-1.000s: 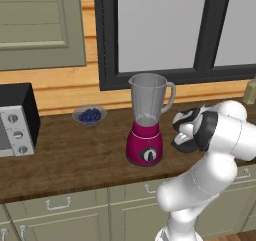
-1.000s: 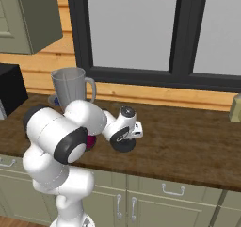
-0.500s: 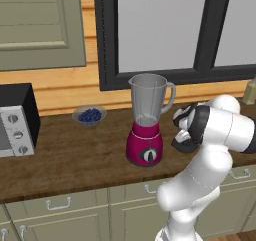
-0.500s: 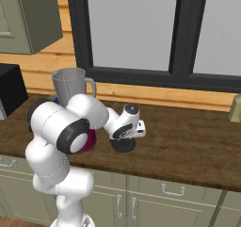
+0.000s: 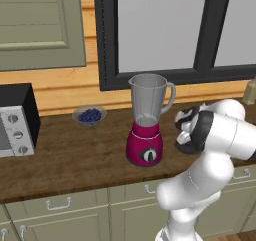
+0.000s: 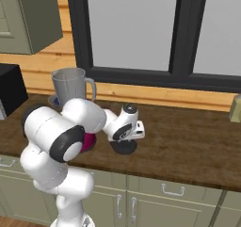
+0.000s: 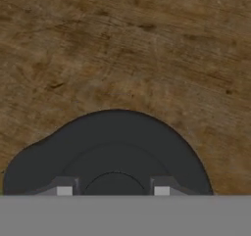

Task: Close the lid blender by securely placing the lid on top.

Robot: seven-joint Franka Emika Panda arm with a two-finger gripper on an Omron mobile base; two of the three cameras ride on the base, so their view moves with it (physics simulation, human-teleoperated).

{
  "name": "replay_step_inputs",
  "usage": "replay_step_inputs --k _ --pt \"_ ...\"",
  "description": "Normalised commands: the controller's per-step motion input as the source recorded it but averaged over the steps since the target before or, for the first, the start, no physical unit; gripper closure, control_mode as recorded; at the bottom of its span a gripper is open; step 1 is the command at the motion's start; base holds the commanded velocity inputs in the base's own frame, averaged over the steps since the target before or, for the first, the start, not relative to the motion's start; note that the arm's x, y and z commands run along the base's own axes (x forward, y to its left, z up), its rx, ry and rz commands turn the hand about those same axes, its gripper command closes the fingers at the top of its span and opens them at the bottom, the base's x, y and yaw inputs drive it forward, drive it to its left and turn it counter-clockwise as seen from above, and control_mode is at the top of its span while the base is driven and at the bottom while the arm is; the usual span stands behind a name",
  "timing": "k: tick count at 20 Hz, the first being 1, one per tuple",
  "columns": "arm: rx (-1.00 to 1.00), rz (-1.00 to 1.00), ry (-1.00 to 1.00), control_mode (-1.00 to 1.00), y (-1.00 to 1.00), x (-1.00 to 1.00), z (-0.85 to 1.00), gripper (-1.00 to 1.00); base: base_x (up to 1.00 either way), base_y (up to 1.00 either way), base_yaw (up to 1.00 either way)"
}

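Observation:
The lid (image 7: 115,147) is a flat black disc lying on the wooden counter, right of the blender (image 5: 147,121). My gripper (image 7: 113,191) points straight down at it, and its two fingertips (image 7: 64,190) are shut on the raised centre knob. From the base views the lid (image 6: 124,149) shows as a dark disc under the hand, with the gripper (image 5: 185,141) low over the counter. The blender has a magenta base and a clear jar (image 6: 70,86) with an open mouth; my arm hides part of its base in the right base view.
A grey bowl of blueberries (image 5: 89,116) sits behind and left of the blender. A black-and-silver microwave (image 5: 15,122) stands at the far left. A small pale object (image 6: 235,107) is at the counter's right end. A dark-framed window runs along the back wall.
The fingers have closed in on the lid's knob. The arm's elbow has shifted a little towards the blender, while the lid stays on the counter.

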Motion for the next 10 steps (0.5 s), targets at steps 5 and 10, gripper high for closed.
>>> replay_step_inputs --k 5,10 --pt "0.00 0.00 0.00 -1.00 0.00 -0.29 0.46 1.00 0.00 0.00 0.00" --pt "0.00 0.00 0.00 -1.00 0.00 -0.11 0.91 1.00 0.00 0.00 0.00"
